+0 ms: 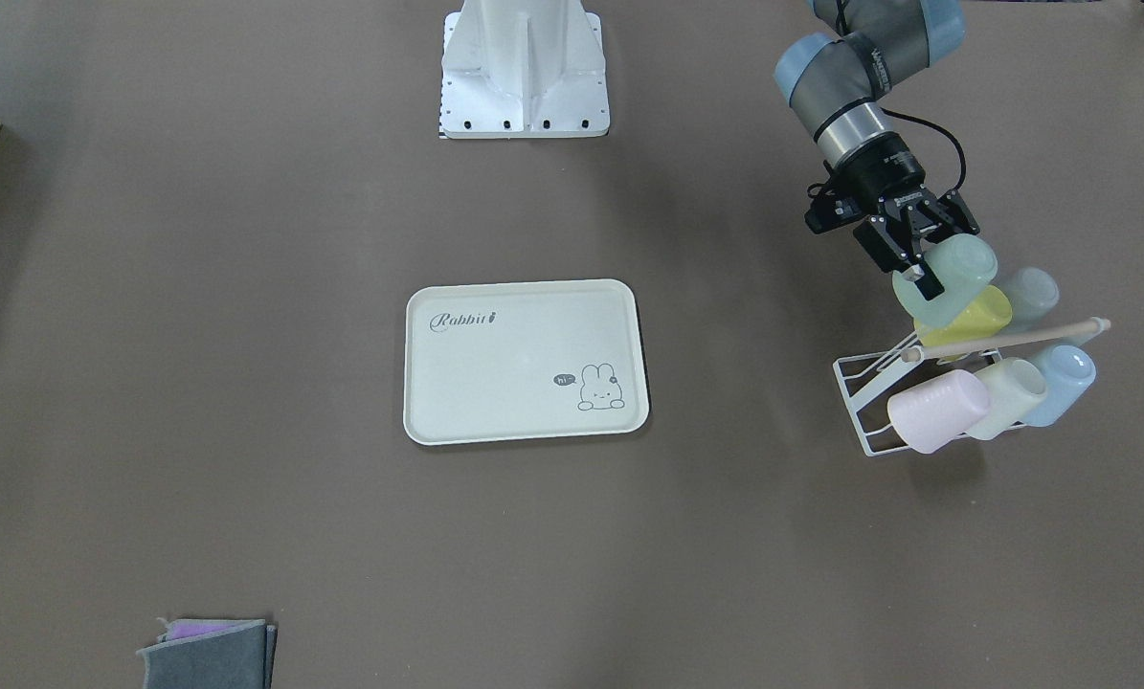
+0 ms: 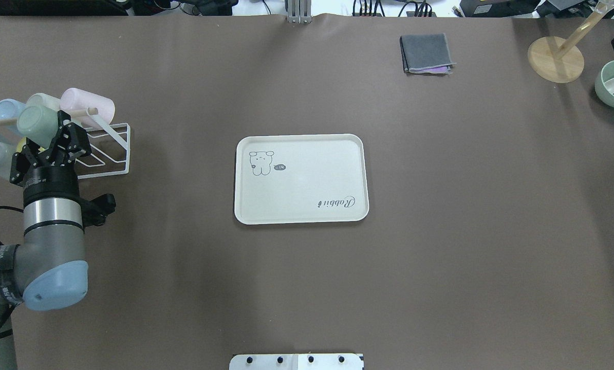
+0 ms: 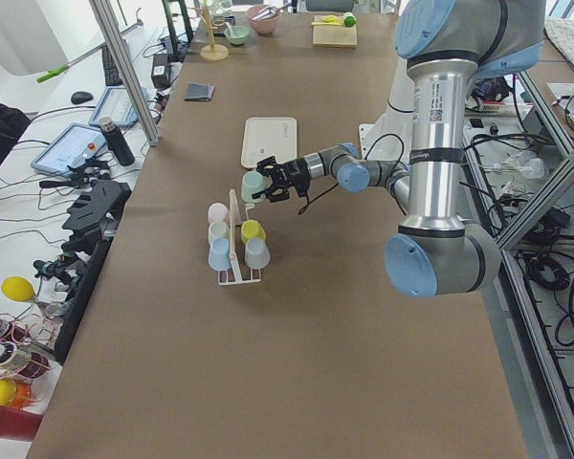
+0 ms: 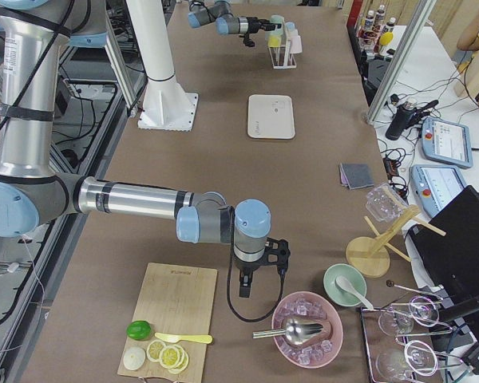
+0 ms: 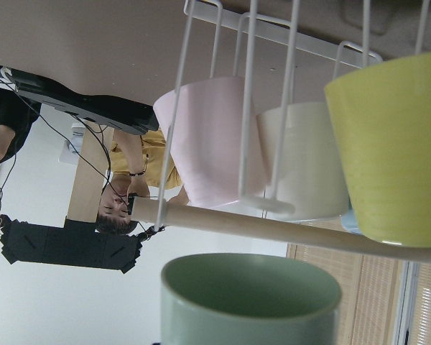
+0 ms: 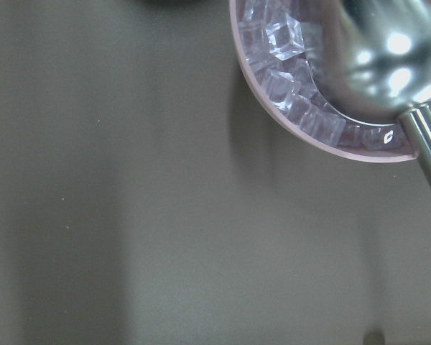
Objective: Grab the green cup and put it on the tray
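Green cup [image 5: 251, 295] looms closest, pinched in our left gripper [image 1: 943, 271] over the rack [image 1: 863, 383] by the desk's left edge; tray [image 1: 514, 364] sits mid-desk; our right gripper [image 4: 245, 289] hovers empty, whether open or closed we cannot tell.

Left wrist view: green cup [image 5: 251, 298] cut off by the lower edge, yellow cup [image 5: 391, 151] by the right edge. Overhead view: left gripper [image 2: 49, 140] hides most of the yellow cup. Right gripper [image 4: 244, 289]: jaw state too small to tell. Right wrist view: ice bowl [image 6: 246, 75] cropped, scoop [image 6: 381, 57] blurred.
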Controlling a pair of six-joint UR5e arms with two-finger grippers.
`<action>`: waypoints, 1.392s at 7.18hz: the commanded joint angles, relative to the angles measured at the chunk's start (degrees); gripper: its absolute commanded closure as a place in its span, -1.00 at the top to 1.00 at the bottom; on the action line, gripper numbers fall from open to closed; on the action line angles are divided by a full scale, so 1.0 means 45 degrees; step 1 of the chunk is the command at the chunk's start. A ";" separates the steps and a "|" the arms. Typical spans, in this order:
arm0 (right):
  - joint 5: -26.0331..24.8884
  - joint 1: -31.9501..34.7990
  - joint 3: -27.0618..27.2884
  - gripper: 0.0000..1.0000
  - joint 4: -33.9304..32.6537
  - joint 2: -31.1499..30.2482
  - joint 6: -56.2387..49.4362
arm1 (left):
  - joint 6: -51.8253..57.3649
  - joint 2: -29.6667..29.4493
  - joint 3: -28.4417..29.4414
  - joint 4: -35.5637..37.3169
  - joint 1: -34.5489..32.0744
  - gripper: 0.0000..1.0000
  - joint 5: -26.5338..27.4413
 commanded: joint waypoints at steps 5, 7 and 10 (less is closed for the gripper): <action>0.0019 0.0000 0.0000 1.00 0.0001 0.0000 0.0000 | -0.0205 0.0002 -0.0128 -0.5480 0.0468 -1.00 -0.2387; 0.0019 0.0000 0.0000 1.00 0.0001 0.0000 0.0000 | -0.0302 0.0041 -0.0535 -0.6656 0.0429 -1.00 -0.2723; 0.0019 0.0000 0.0000 1.00 -0.0019 0.0000 0.0000 | -0.0302 0.0080 -0.1067 -0.6565 -0.0715 -1.00 -0.5832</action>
